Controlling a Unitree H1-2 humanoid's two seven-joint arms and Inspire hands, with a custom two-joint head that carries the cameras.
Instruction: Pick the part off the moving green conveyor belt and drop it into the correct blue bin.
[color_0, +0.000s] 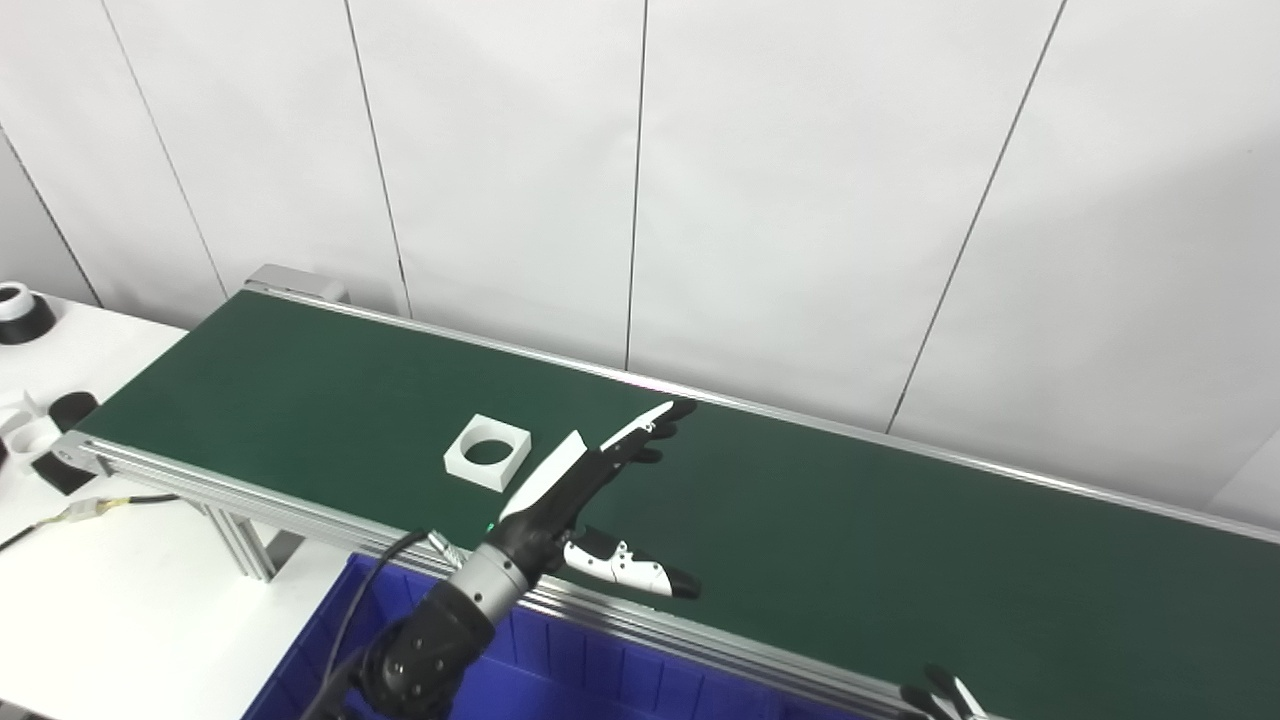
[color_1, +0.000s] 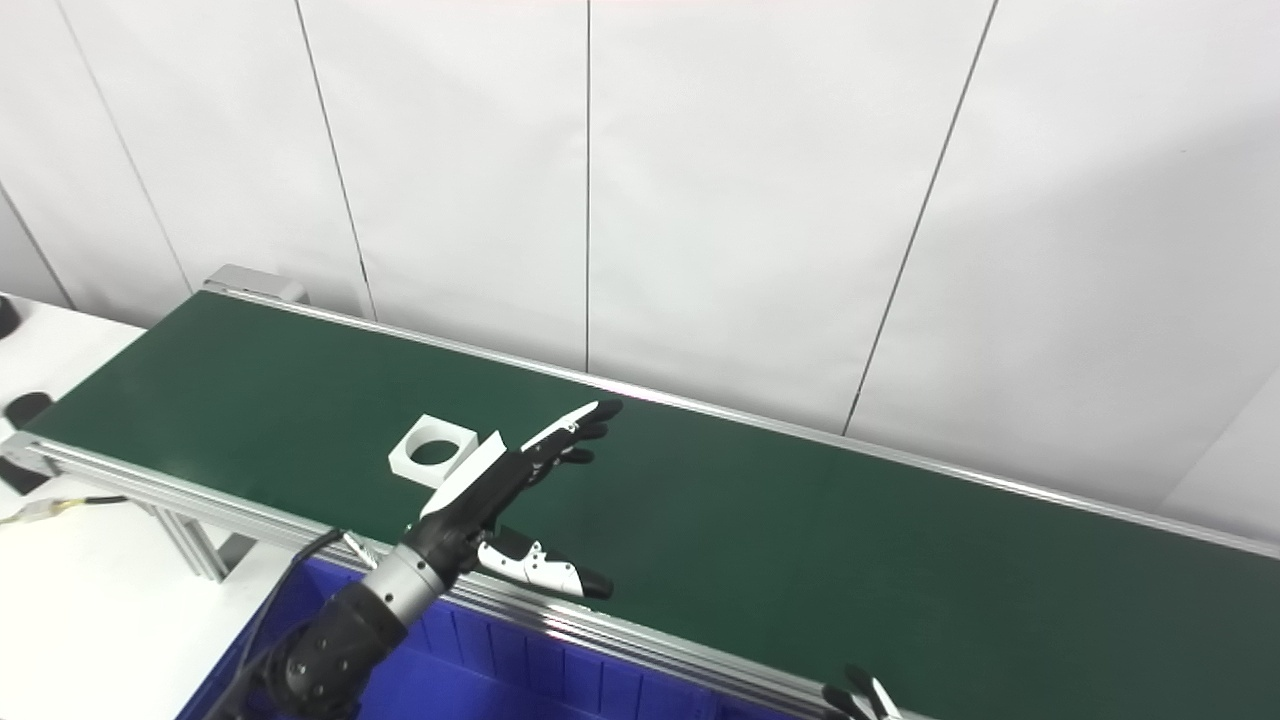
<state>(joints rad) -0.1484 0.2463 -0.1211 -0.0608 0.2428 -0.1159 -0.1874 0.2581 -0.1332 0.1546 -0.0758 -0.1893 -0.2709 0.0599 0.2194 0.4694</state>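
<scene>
Left eye view: the white square part with a round hole lies flat on the green conveyor belt, left of centre in the frame. The left robot hand hovers just right of it, fingers spread, thumb apart, holding nothing. A blue bin sits at bottom centre, the white desk at lower left.

Right eye view: only fingertips of the right robot hand show at the bottom edge; whether it is spread or closed cannot be told.
</scene>
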